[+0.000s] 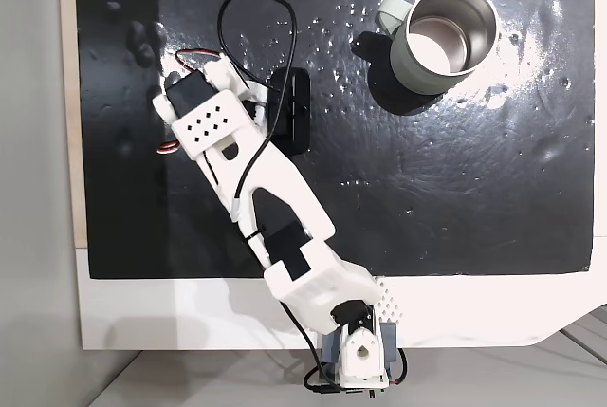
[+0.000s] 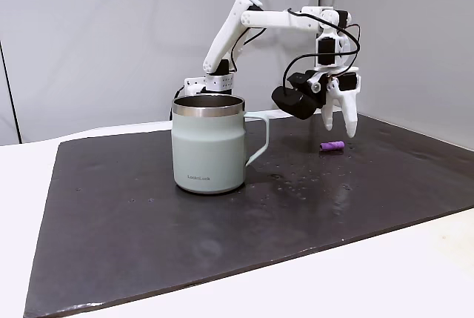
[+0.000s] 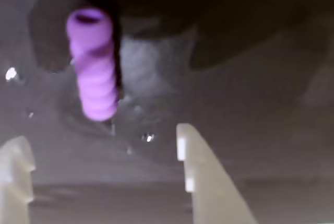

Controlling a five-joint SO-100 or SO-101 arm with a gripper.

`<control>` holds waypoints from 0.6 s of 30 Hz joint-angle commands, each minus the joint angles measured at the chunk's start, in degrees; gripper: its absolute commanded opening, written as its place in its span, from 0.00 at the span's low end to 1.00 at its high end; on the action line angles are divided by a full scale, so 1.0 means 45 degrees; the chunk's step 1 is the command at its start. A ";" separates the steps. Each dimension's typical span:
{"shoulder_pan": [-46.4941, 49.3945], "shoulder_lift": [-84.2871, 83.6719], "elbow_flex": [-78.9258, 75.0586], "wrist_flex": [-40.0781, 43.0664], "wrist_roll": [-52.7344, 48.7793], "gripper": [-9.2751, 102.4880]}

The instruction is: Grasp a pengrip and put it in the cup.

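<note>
The purple pengrip (image 2: 332,146) lies flat on the black mat, to the right of the cup in this fixed view. My gripper (image 2: 338,130) hangs just above it, pointing down, open and holding nothing. In the wrist view the ribbed pengrip (image 3: 94,67) lies lengthwise ahead of the gripper (image 3: 99,148), between the lines of the two white fingertips (image 3: 185,140) and not touching either. The pale grey-green cup (image 1: 446,37) stands upright at the mat's upper right, handle to the left, steel interior bare. From the side the cup (image 2: 209,144) is in the foreground.
The white arm (image 1: 275,189) reaches from its base (image 1: 356,355) at the bottom edge up and left across the black mat (image 1: 455,189). Shiny water-like bumps (image 1: 531,46) dot the mat around the cup. A pale wall stands behind the mat in the side view.
</note>
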 commanded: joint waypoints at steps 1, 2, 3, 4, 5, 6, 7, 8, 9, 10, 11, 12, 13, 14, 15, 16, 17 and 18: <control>0.0039 -0.0234 -0.0781 -0.0059 0.0156 0.32; 0.0098 -0.0391 -0.0781 -0.0039 0.0176 0.31; 0.0176 -0.0547 -0.0762 -0.0020 0.0195 0.31; 0.0273 -0.0684 -0.0762 0.0000 0.0215 0.31; 0.0371 -0.0820 -0.0762 0.0020 0.0254 0.31; 0.0469 -0.0957 -0.0801 0.0020 0.0273 0.31; 0.0566 -0.1074 -0.0820 0.0020 0.0273 0.30; 0.0645 -0.1230 -0.0938 0.0020 0.0273 0.30; 0.0703 -0.1367 -0.1035 0.0020 0.0254 0.30; 0.0723 -0.1504 -0.1172 0.0020 0.0234 0.29; 0.0762 -0.1621 -0.1270 0.0020 0.0195 0.28; 0.0762 -0.1699 -0.1309 -0.0020 0.0195 0.27; 0.0762 -0.1738 -0.1309 -0.0039 0.0195 0.25; 0.0762 -0.1738 -0.1309 -0.0059 0.0176 0.23; 0.0762 -0.1738 -0.1309 -0.0078 0.0176 0.21; 0.0762 -0.1738 -0.1309 -0.0078 0.0195 0.19; 0.0762 -0.1719 -0.1309 -0.0098 0.0234 0.18; 0.0801 -0.1680 -0.1289 -0.0137 0.0234 0.14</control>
